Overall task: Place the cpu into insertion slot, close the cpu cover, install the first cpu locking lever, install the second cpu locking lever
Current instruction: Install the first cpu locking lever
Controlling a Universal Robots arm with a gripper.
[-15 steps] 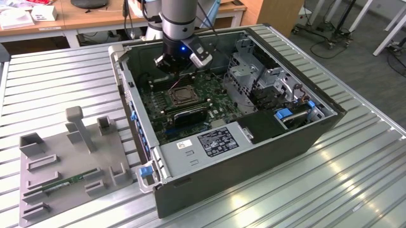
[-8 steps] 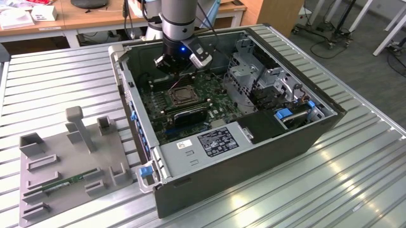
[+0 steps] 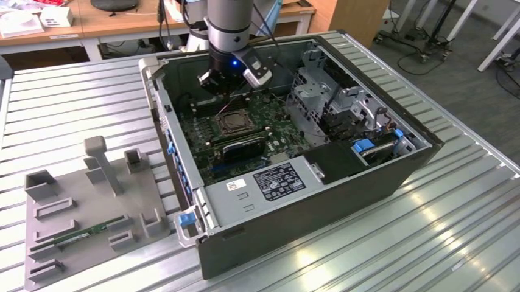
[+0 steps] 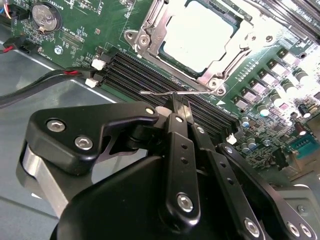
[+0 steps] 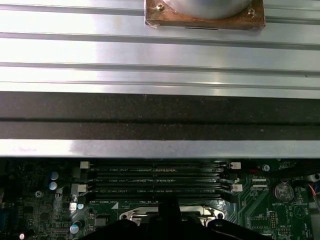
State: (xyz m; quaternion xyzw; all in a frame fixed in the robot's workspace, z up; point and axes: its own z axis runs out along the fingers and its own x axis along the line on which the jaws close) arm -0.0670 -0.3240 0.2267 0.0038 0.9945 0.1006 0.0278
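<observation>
End effector shut tight, tips pinching thin wire locking lever just beside socket, above RAM slots. In socket mid-motherboard: cpu, w/ cpu cover down flat around it. PC case lies open on slatted worktop.

Open case lies on table. On case floor: board. Mid-board: socket with cpu in it, cover down over its edges. Above board, behind cpu: gripper. Power unit at case's near end. On table, at the exterior view's left of case: tray, memory stick in it.
</observation>
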